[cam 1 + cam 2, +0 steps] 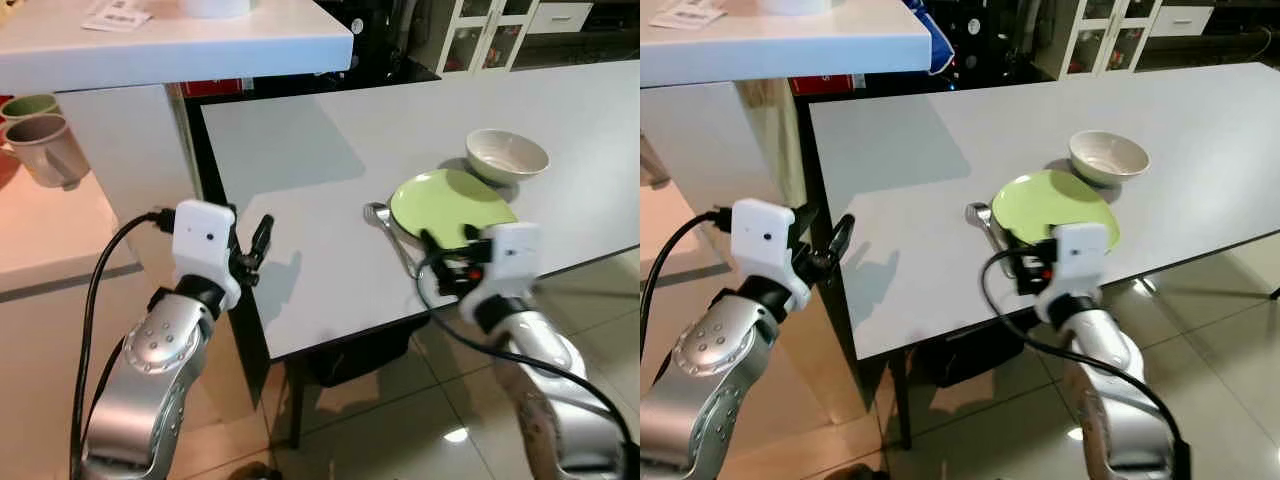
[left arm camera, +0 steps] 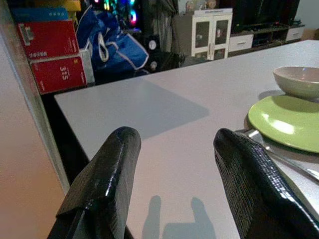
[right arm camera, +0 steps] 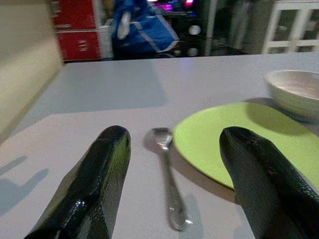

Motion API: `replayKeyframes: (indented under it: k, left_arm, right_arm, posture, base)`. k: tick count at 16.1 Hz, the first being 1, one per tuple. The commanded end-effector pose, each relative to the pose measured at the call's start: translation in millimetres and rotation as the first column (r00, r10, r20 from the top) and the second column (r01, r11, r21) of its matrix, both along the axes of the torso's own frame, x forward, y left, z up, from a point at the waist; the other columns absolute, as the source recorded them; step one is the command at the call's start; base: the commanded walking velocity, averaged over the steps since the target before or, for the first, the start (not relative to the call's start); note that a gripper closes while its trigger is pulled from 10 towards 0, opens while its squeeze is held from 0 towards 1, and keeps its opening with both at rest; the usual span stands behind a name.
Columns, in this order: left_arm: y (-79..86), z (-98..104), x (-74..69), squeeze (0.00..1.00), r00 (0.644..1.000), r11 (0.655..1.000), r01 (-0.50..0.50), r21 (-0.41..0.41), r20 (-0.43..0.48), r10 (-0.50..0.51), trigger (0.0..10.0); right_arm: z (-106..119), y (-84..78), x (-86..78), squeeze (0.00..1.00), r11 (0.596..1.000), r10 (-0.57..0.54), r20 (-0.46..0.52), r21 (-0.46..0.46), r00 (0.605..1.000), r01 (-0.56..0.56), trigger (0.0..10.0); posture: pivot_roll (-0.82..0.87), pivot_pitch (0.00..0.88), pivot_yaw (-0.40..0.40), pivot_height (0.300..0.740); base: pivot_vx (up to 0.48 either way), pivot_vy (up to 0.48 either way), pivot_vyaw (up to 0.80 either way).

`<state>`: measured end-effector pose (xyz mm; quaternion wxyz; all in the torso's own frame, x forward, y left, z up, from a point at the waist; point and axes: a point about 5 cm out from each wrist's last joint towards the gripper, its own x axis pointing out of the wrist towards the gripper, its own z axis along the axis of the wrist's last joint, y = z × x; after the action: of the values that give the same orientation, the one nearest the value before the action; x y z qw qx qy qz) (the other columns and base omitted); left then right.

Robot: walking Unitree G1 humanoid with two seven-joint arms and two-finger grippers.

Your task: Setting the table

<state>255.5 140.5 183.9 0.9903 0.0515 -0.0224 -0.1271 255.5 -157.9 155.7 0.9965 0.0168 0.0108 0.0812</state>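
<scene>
A round green plate [image 1: 450,203] lies near the front edge of the white table [image 1: 300,150]. Just behind the plate stands a white bowl [image 1: 507,155], and a metal spoon [image 1: 385,225] lies along its left side. My right gripper [image 1: 440,262] hovers open at the table's front edge. In the right wrist view the spoon [image 3: 169,189] and the plate [image 3: 224,142] lie ahead of its fingers, which hold nothing. My left gripper [image 1: 256,250] is open and empty at the table's left edge, pointing across the tabletop towards its far edge, with the plate [image 2: 286,122] and bowl [image 2: 299,79] off to the right.
A white counter [image 1: 170,45] overhangs the table's far left corner. Mugs [image 1: 45,145] sit on a lower shelf to the left. Red boxes [image 2: 60,74] and a blue bag [image 2: 119,45] lie beyond the table, with a white cabinet [image 1: 490,35] behind. Tiled floor [image 1: 400,420] lies below.
</scene>
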Motion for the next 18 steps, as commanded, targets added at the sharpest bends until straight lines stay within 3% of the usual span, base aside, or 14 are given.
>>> replayKeyframes:
  k: [1,7,11,16,18]
  left_arm:
    - [-4.0,-2.0,2.6,0.00,1.000,1.000,0.030,0.001,-0.004,-0.030,10.0]
    - [-6.3,5.9,12.7,0.00,0.999,1.000,0.026,-0.012,0.042,-0.025,10.0]
    - [4.5,5.4,5.5,0.00,0.999,1.000,-0.012,0.004,0.048,0.012,10.0]
    - [23.3,-6.1,-14.2,0.00,0.999,0.998,-0.052,0.039,0.002,0.052,10.0]
    - [23.8,-4.3,-9.6,0.00,0.997,0.997,-0.075,0.034,0.014,0.075,10.0]
  right_arm:
    - [2.2,-4.7,-2.4,0.00,1.000,-0.028,-0.003,-0.001,1.000,0.028,10.0]
    - [2.0,-2.1,3.3,0.00,0.999,-0.040,-0.026,-0.002,0.999,0.040,10.0]
    - [-2.5,3.5,6.7,0.00,1.000,0.004,-0.052,0.019,0.999,-0.003,10.0]
    - [-9.5,3.5,6.1,0.00,1.000,0.026,-0.074,0.011,0.997,-0.025,10.0]
    - [-11.8,4.5,5.0,0.00,1.000,0.030,-0.076,0.005,0.997,-0.030,10.0]
  posture:
    - [0.04,0.019,0.025,0.740]
    - [0.03,0.003,0.017,0.740]
    - [0.05,0.000,-0.017,0.740]
    - [0.07,0.000,-0.038,0.740]
    - [0.07,0.000,-0.038,0.740]
  base:
    - [-0.262,0.000,0.00]
    - [0.000,0.000,0.00]
    - [0.000,0.060,0.00]
    - [0.000,0.292,0.00]
    - [0.000,0.319,0.00]
